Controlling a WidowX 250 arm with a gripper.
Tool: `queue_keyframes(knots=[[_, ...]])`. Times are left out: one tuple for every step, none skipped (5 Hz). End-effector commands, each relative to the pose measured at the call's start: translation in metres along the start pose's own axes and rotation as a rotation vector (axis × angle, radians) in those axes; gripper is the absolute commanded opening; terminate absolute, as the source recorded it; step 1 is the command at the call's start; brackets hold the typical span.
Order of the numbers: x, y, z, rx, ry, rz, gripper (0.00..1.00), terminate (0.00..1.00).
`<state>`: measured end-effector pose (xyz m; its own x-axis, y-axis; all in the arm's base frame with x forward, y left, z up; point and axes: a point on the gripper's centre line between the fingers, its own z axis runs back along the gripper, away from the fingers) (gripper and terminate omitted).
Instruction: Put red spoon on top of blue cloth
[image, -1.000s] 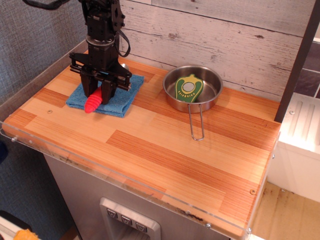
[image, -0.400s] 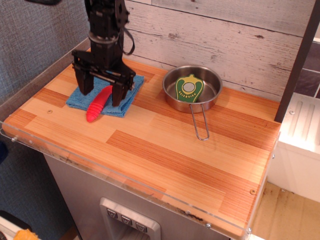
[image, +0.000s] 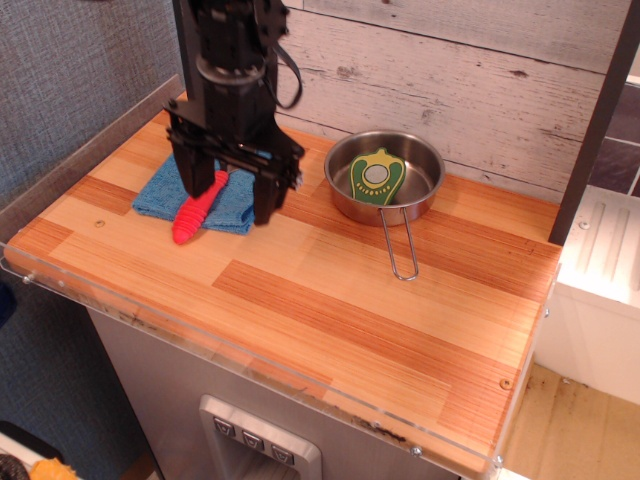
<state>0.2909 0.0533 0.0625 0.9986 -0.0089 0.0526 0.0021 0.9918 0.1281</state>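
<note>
Red spoon (image: 196, 207): ribbed bright-red handle visible, lying at a slant on the blue cloth (image: 160, 193), lower end reaching past the cloth's front edge onto the tabletop (image: 330, 300). Upper part and bowl hidden behind the robot's hand (image: 229, 196). Nothing grips it.

Blue cloth: folded, fuzzy, roughly square; flat on the rear left of the tabletop. Right portion covered from view by the hand.

Hand: black, two fingers pointing down and spread wide, holding nothing. Left-of-frame finger (image: 190, 170) stands over the cloth just beside the spoon handle; the other finger (image: 268, 197) sits near the cloth's right edge. The tips touch neither cloth nor wood.

Steel pan (image: 345, 196): round, shallow, shiny; at the rear centre of the tabletop, well apart from the cloth. Thin wire loop handle (image: 398, 247) extends toward the front edge. Contents: one flat green item (image: 377, 177) with yellow trim and a pale round centre. A line of dark markings runs beneath the circle; too small to read.

Tabletop: striped wood planks in light and reddish tones, with a clear plastic lip along the front and right edges.

Backdrop: whitewashed plank wall (image: 450, 70) behind; no legible labels or brands anywhere.
</note>
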Motion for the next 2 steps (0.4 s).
queue_keyframes(knots=[[0.0061, -0.002, 0.011, 0.014, -0.044, -0.019, 1.0, 0.0], [0.0061, -0.002, 0.011, 0.014, -0.044, -0.019, 1.0, 1.0]])
